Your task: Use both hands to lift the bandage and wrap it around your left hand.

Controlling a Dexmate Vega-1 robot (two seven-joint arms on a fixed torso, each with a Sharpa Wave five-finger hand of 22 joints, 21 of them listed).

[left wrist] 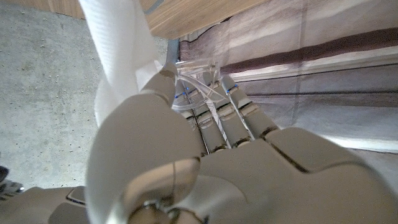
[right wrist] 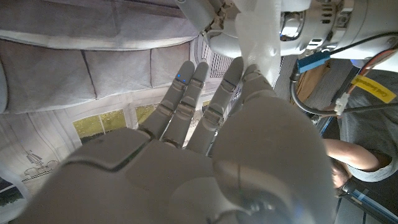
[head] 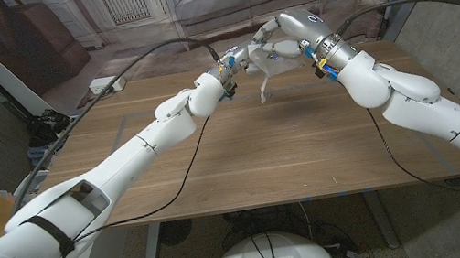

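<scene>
Both arms are reaching out over the wooden table (head: 243, 155), and the two hands are meeting in the air above its far edge. The white bandage (head: 266, 75) is sitting right there between them, raised clear of the table, with a loose tail dangling down toward the wood without quite touching it.

The left hand (head: 238, 61) is coming in from the near-left side of the table, and the strip is draping across it. In the left wrist view the bandage (left wrist: 121, 56) is running as a broad white band passing beside the thumb; the fingers are lying close together and fairly straight. Whether the left hand is actually gripping the strip, I cannot tell.

The right hand (head: 282, 48) is hovering above the far edge too, touching the left one, and it is pinching the bandage (right wrist: 258, 37) at its fingertips (right wrist: 245, 71) while its other fingers are stretching out side by side. The palm of that hand (right wrist: 186, 162) is facing its wrist camera.

Black cables (head: 183, 169) are trailing across the tabletop beneath each arm.
</scene>
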